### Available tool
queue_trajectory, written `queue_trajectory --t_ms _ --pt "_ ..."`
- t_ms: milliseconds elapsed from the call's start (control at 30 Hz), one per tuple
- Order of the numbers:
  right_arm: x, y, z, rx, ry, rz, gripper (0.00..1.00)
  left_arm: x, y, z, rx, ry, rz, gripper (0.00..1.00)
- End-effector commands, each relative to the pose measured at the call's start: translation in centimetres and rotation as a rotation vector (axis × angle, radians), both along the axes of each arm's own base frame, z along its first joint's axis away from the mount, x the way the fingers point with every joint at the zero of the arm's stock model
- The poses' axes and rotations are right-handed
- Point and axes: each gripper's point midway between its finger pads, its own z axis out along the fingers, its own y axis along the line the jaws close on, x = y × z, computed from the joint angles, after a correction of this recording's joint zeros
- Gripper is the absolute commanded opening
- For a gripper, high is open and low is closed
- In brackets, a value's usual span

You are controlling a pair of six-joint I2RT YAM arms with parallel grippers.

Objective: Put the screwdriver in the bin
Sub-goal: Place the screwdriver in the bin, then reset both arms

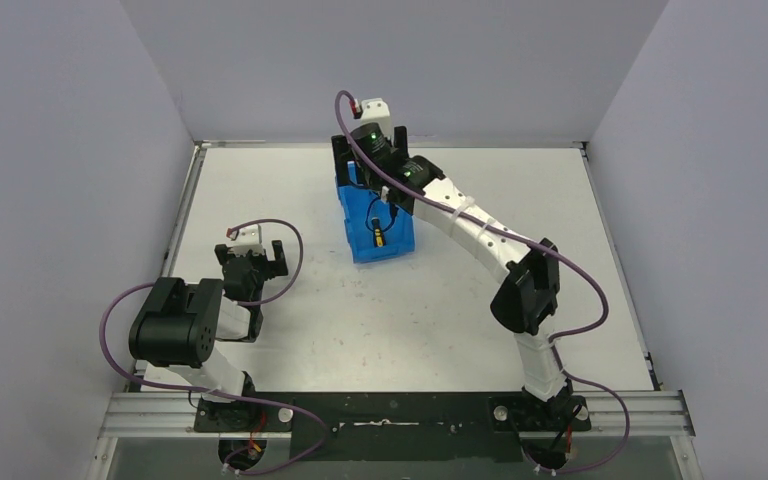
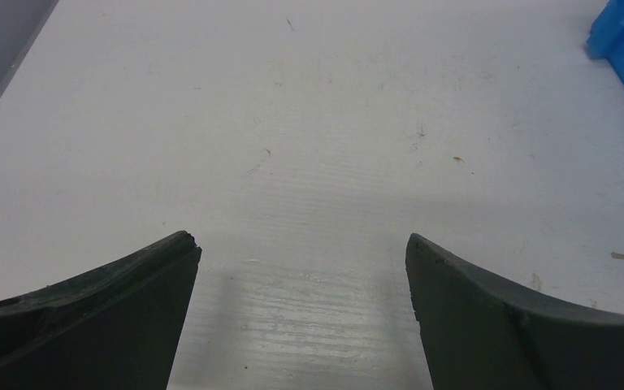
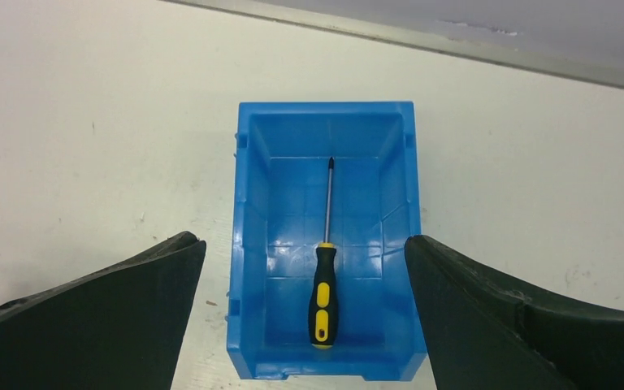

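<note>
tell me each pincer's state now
Left pincer: open, empty.
Right pincer: open, empty, over the bin; screwdriver lies inside.

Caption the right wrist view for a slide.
Open right gripper above the blue bin, the screwdriver lying inside on its floor.

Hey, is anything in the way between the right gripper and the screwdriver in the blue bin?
Nothing visible is. The right gripper hangs open above the bin, and the screwdriver lies flat on the bin's floor with only open air above it. It is already where it has to go.
</note>
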Motion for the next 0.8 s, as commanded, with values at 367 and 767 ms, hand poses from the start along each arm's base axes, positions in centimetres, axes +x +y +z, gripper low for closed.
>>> queue_trajectory --t_ms 367,767 --pt "-2.7 -4.0 13.0 0.016 -0.172 0.024 1.0 1.1 -0.2 2.1 0.001 -0.075 -0.006 0.97" --pt "-0.8 -12.8 12.9 0.016 -0.143 -0.041 1.0 1.0 -0.2 2.0 0.001 -0.075 -0.006 0.97"
